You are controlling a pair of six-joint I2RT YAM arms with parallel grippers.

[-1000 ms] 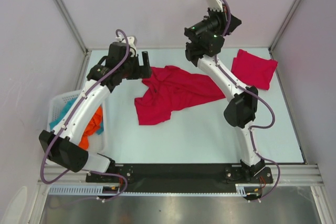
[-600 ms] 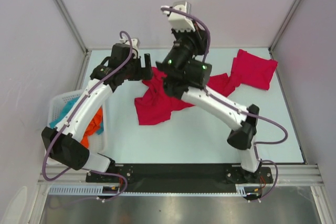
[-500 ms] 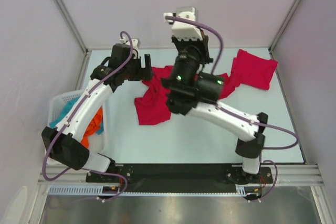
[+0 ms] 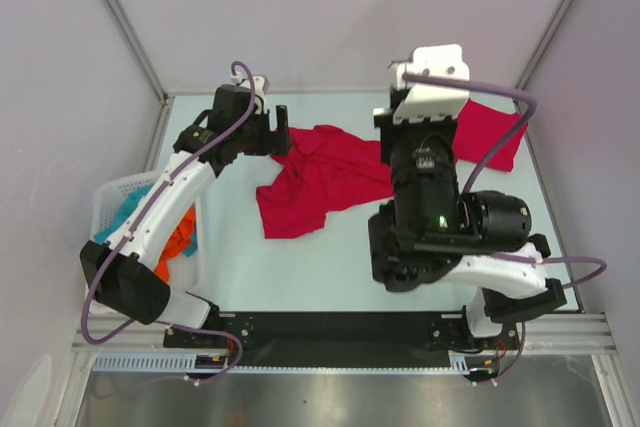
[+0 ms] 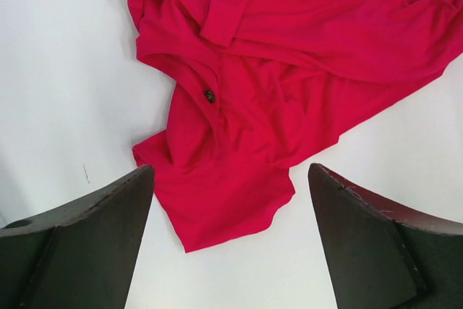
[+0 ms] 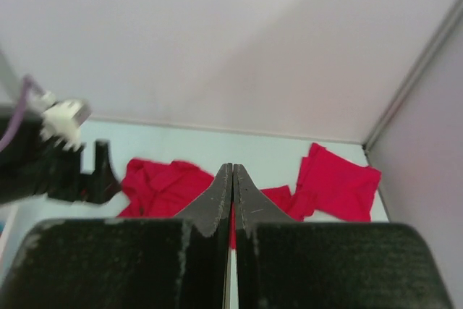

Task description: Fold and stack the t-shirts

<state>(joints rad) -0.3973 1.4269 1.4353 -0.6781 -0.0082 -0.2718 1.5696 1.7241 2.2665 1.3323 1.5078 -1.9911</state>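
A crumpled red t-shirt (image 4: 315,182) lies spread on the table's middle back; its body fills the left wrist view (image 5: 260,85). A second red t-shirt (image 4: 492,132), folded, sits at the back right corner. My left gripper (image 4: 274,128) hovers open over the crumpled shirt's left edge, fingers wide apart (image 5: 230,171), nothing between them. My right arm (image 4: 430,197) is raised high near the front right. Its gripper (image 6: 233,168) is shut and empty, looking level across both shirts, the crumpled t-shirt (image 6: 159,182) on the left and the folded t-shirt (image 6: 336,182) on the right.
A white basket (image 4: 108,199) with teal and orange clothes stands at the left table edge beside the left arm. Walls and metal frame posts close in the back and sides. Bare table (image 4: 330,267) lies in front of the crumpled shirt.
The right arm swung from the back over the crumpled shirt, then pulled back and rose high at the front right. The left arm barely moved.
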